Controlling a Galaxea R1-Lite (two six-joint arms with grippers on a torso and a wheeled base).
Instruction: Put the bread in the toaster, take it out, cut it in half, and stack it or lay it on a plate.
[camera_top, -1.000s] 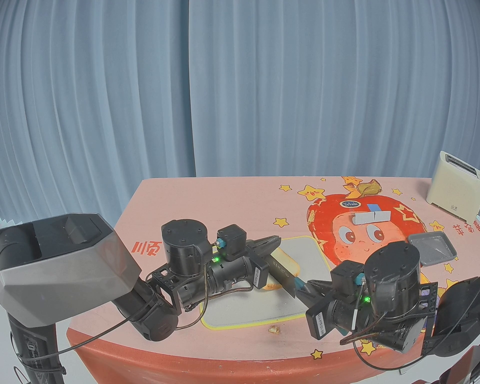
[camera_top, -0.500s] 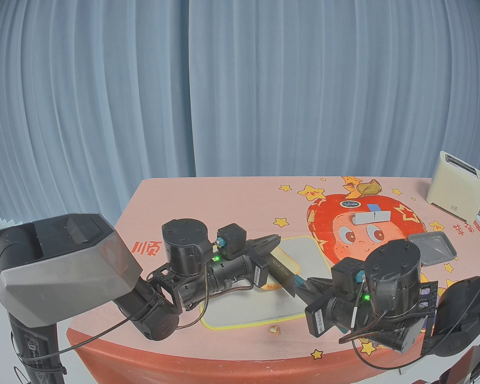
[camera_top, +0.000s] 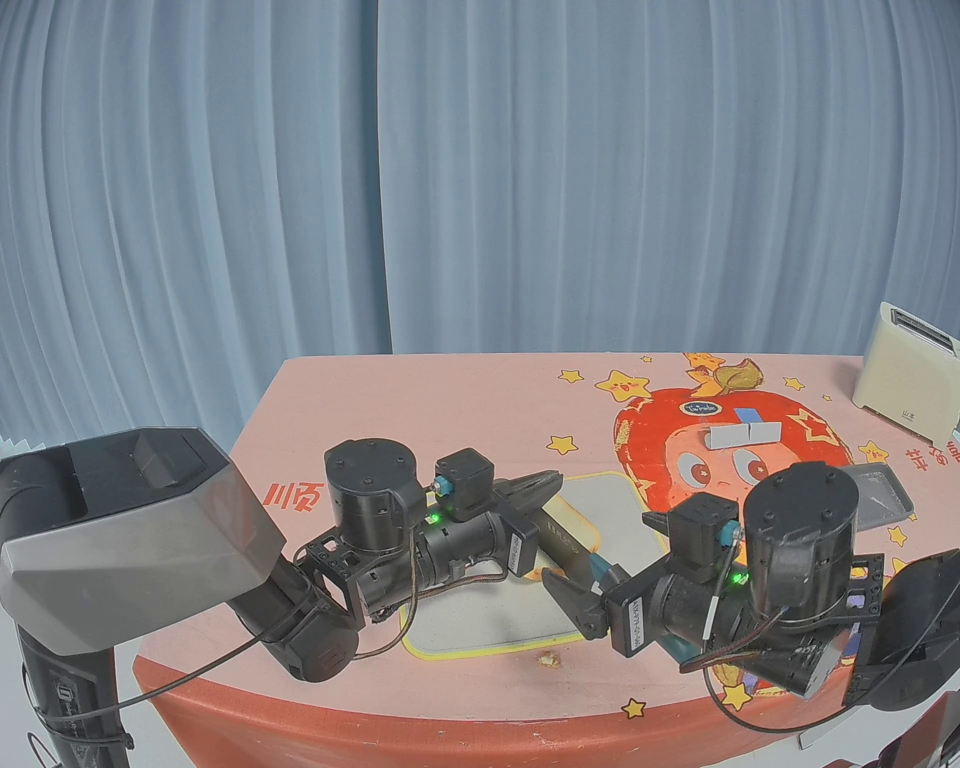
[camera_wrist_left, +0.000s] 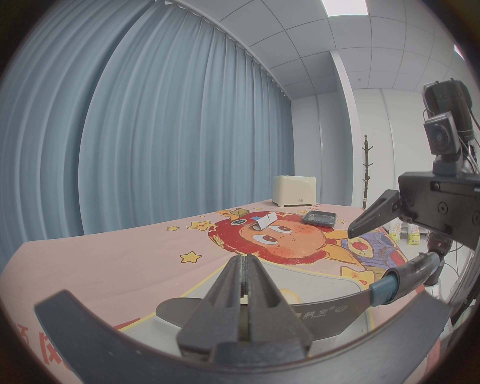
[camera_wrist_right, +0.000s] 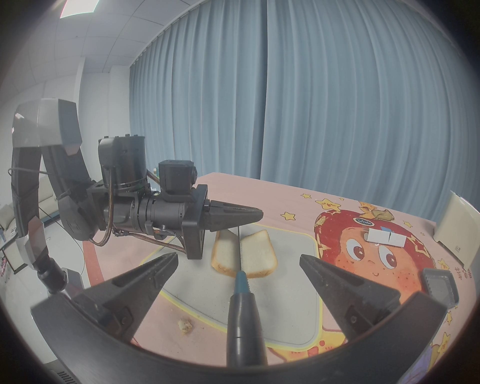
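Knife (camera_wrist_right: 242, 305) between bread (camera_wrist_right: 258, 253) halves

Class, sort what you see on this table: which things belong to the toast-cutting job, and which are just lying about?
For the job: bread, knife, cutting board, toaster, grey plate.

Lying about: crumb in front of the board, white strip on the cartoon face.

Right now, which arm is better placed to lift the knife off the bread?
Right. The right gripper is open with the knife handle between its fingers, so it only needs to close. The left gripper is shut, tips by the blade over the bread.
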